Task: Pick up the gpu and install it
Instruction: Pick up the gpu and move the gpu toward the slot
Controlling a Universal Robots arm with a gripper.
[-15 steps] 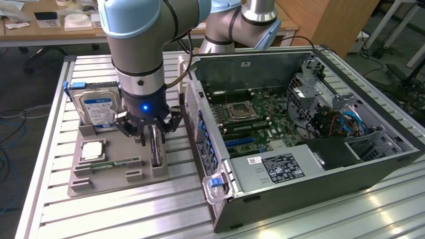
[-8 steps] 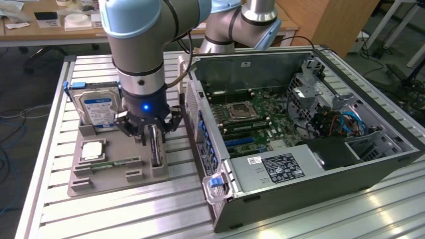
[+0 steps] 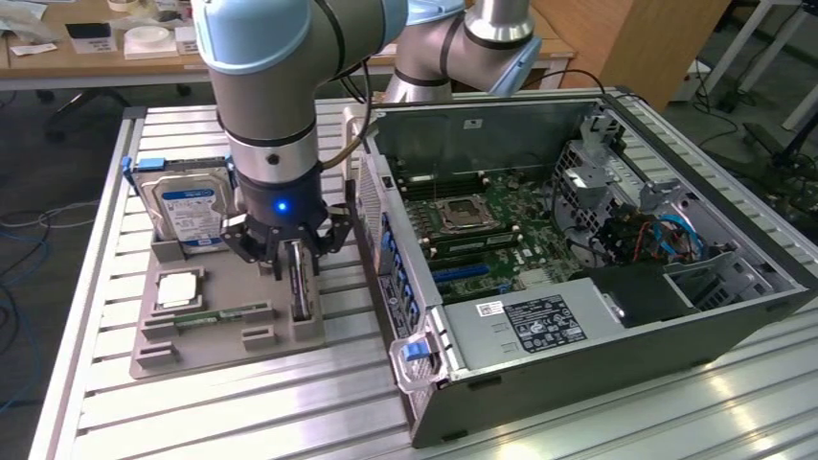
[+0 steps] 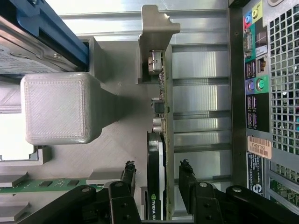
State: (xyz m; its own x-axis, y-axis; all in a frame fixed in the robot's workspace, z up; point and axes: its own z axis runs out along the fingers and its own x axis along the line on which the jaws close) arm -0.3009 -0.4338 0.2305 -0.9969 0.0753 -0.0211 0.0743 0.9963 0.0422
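The gpu (image 3: 303, 299) stands on its long edge in a slot of a grey holder (image 3: 211, 350), black cooler face and dark board upright. In the wrist view its silver bracket (image 4: 156, 28) caps the end farthest from the claw. The claw (image 3: 298, 270) hangs straight down over the card and straddles it. One black finger (image 4: 129, 173) sits on the cooler side and the other on the board side. The wrist view shows a thin strip of daylight between each finger and the card (image 4: 156, 156), so the claw (image 4: 158, 176) is partly open and has hold of nothing. On the exterior view's clock face, taken from the card, a hard drive (image 3: 186, 206) with a blue-white label stands upright at about ten o'clock, at the back of the same holder. At nine o'clock a green memory stick (image 3: 224, 314) lies flat in its own recess, with a square processor chip (image 3: 179, 287) a little past it. At three o'clock, just beside the holder, a computer case (image 3: 715, 321) lies on its side with the open side up. Its green motherboard (image 3: 499, 230) is bare inside, and a silver power supply (image 3: 537, 321) sits nearer four o'clock. The case's back panel faces the card, and its coloured sockets (image 4: 254, 79) show in the wrist view. Holder and case both rest on a counter (image 3: 256, 417) of ribbed aluminium slats. At twelve o'clock, beyond the counter, a wooden desk (image 3: 90, 53) carries small odds and ends.
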